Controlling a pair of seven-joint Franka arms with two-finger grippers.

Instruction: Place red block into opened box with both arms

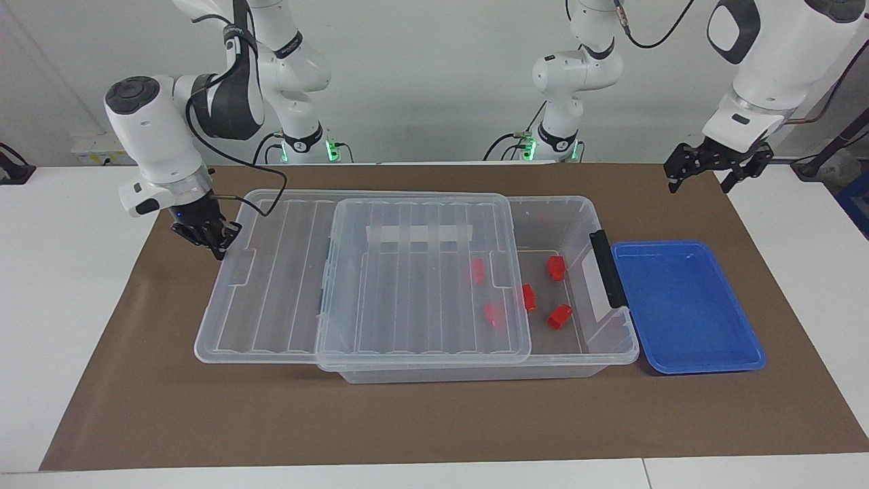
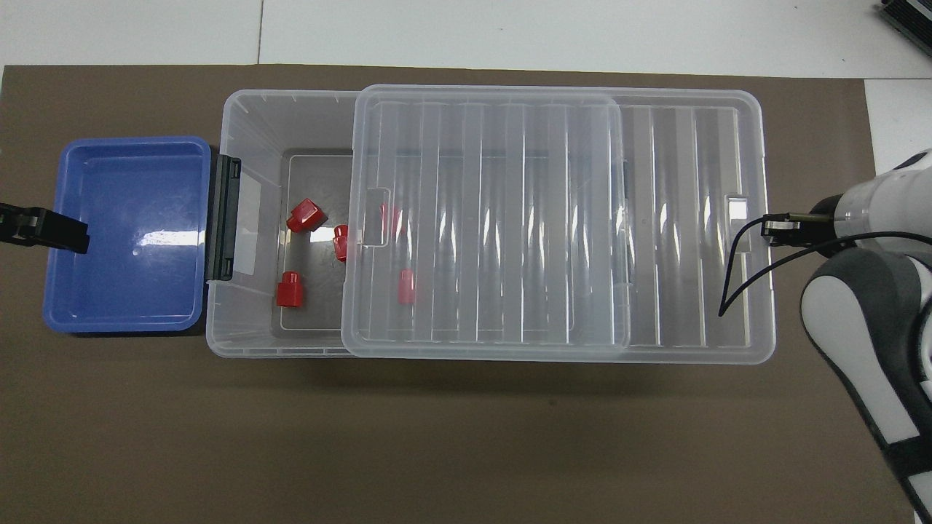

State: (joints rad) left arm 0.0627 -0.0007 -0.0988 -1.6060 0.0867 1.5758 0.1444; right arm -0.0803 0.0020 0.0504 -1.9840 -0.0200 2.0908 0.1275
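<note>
I count five red blocks, one clear box with one lid, one blue tray, and two grippers.

box: clear, lid part-covering | red blocks: five inside
</note>
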